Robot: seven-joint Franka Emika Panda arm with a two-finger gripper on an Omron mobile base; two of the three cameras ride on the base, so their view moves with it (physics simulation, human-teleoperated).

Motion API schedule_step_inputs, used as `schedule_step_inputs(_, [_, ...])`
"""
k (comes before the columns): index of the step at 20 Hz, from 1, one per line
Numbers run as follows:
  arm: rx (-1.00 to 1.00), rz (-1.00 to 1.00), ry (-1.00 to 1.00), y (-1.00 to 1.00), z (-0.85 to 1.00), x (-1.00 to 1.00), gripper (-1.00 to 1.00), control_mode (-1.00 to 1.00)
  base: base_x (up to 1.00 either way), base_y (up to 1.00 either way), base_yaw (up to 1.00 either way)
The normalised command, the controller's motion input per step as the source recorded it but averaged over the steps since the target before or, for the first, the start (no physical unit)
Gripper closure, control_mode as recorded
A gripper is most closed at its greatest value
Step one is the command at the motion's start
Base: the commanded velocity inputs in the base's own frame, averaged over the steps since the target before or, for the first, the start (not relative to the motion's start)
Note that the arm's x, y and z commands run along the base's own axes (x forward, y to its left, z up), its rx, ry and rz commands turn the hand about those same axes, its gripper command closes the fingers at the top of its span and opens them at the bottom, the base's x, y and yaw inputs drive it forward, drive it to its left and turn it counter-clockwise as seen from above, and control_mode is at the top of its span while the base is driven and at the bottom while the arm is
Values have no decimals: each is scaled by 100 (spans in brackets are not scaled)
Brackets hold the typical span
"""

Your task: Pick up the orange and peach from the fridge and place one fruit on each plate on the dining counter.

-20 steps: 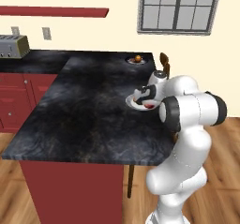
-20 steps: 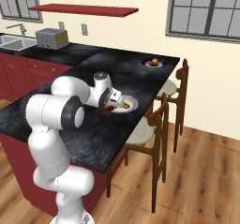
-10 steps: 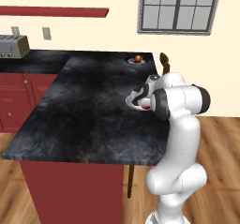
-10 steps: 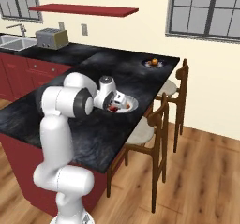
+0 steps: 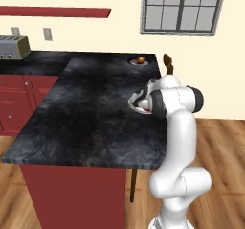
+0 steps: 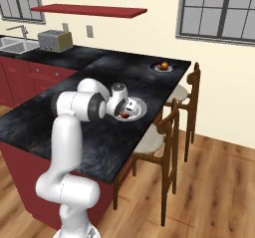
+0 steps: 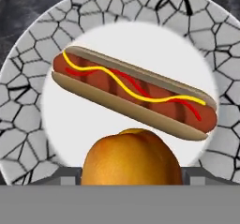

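I see my end effector point(image 6: 124, 113) low over the near plate point(image 7: 28, 101), pinching the peach point(image 7: 131, 157) at 6 o'clock of its hot dog point(image 7: 136, 92). The orange point(image 6: 164, 65) sits on the far plate point(image 6: 156, 68) across the table point(image 5: 86, 113).

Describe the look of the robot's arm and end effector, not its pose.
The arm is glossy white, built of rounded tubular segments with dark grey bands at the joints, such as the elbow cap. It rises from a bulbous white base segment. The end effector is a small white block with dark details. No cables or markings are visible.
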Motion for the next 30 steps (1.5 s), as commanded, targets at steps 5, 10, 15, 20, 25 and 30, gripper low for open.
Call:
schedule_step_inputs(5, [0,0,0,0,-29,27,-100,-100,0,0,0])
schedule_step_inputs(10, [0,0,-1,0,-10,-11,-100,-100,0,0,0])
schedule_step_inputs(15, [0,-4,-9,0,-1,-18,-100,-100,0,0,0])
schedule_step_inputs(20, [0,0,-28,0,25,-36,-100,-100,0,0,0])
schedule_step_inputs(25, [0,0,-42,-1,68,-94,-100,-100,0,0,0])
schedule_step_inputs(30, [0,0,-45,-7,66,-100,-100,-100,0,0,0])
